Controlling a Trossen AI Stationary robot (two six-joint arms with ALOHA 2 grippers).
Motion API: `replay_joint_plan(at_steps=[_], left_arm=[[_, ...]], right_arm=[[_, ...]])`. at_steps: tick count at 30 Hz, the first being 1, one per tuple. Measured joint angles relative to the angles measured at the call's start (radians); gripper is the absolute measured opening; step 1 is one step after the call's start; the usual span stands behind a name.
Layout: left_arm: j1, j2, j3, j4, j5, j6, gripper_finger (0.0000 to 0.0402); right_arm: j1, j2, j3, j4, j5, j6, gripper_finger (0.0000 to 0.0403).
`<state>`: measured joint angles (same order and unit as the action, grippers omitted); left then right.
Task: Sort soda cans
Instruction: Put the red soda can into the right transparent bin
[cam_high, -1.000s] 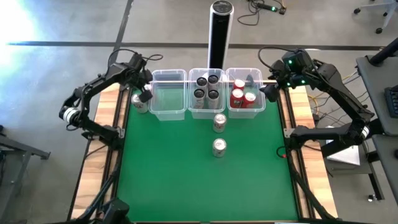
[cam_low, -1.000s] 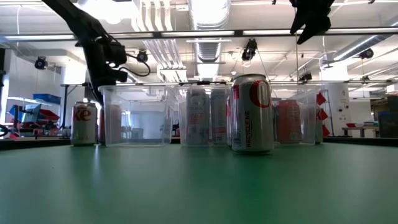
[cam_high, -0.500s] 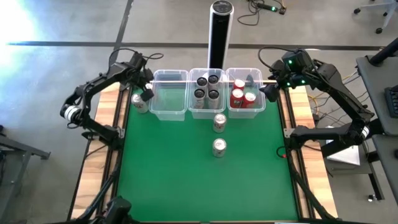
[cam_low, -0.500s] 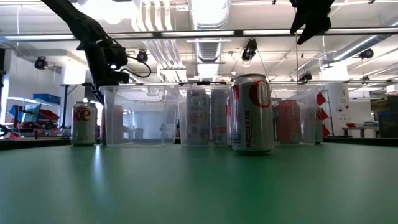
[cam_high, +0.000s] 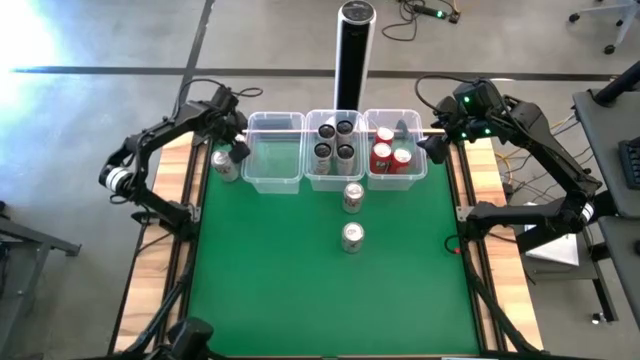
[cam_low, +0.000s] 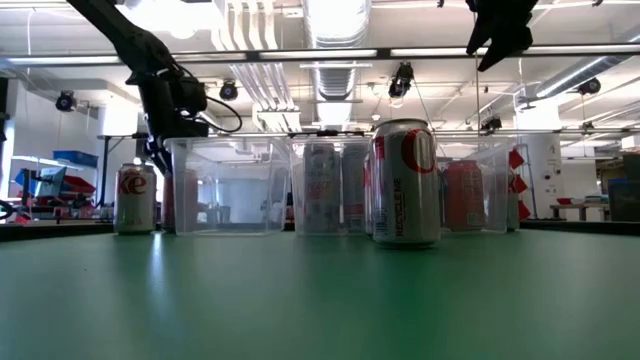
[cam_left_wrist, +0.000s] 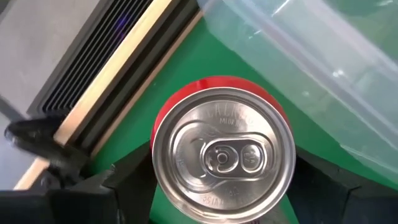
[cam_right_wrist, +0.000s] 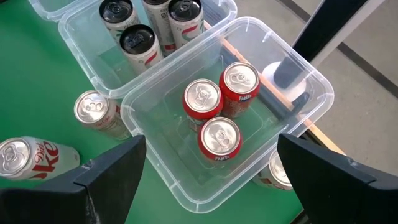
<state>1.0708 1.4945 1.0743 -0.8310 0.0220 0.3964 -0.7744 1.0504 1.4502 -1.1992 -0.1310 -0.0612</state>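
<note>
A can with a red wall and silver top (cam_left_wrist: 222, 152) stands on the green mat just left of the empty left bin (cam_high: 272, 150). My left gripper (cam_high: 236, 152) is down around it, one finger on each side of the can top, and both touch its wall. My right gripper (cam_high: 434, 148) hovers open with nothing in it over the right edge of the right bin (cam_right_wrist: 314, 81), which holds three red cans (cam_right_wrist: 219, 112). The middle bin (cam_high: 333, 145) holds several dark-topped cans. Two silver cans (cam_high: 352, 196) (cam_high: 351, 236) stand upright on the mat.
A tall black-and-silver post (cam_high: 353, 50) stands behind the middle bin. Another can (cam_right_wrist: 277, 171) stands outside the right bin, under my right gripper. The near half of the green mat (cam_high: 330, 300) is free room. Wooden rails (cam_high: 160, 270) run along both sides.
My left gripper has moved a little toward the table's right, with its fingers around the can. In the low view the empty left bin shows slightly farther right, nearer the middle bin.
</note>
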Motion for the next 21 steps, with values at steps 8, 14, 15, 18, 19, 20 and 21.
replay_joint_plan(at_steps=[8,14,15,18,19,20,21], left_arm=[[0.001,-0.060,-0.005,-0.030,-0.140,-0.132,0.0280],[-0.003,-0.105,-0.002,-0.029,-0.161,-0.246,0.0280],[-0.004,-0.110,0.004,-0.028,-0.165,-0.267,0.0280],[-0.006,-0.127,0.027,-0.034,-0.203,-0.324,0.0280],[-0.009,-0.133,0.039,-0.039,-0.221,-0.340,0.0280],[-0.014,-0.137,0.056,-0.045,-0.244,-0.351,0.0280],[-0.021,-0.139,0.074,-0.052,-0.269,-0.359,0.0280]], right_arm=[[0.000,0.000,0.000,0.000,0.000,-0.014,0.0359],[0.000,0.000,0.000,0.006,0.000,-0.034,0.0359],[0.000,0.000,0.000,0.008,0.000,-0.036,0.0359],[0.000,0.000,0.000,0.007,0.000,-0.040,0.0359],[0.000,0.000,0.000,0.007,0.000,-0.041,0.0359],[0.000,0.000,0.000,0.008,0.000,-0.042,0.0359],[0.000,0.000,0.000,0.007,0.000,-0.042,0.0359]])
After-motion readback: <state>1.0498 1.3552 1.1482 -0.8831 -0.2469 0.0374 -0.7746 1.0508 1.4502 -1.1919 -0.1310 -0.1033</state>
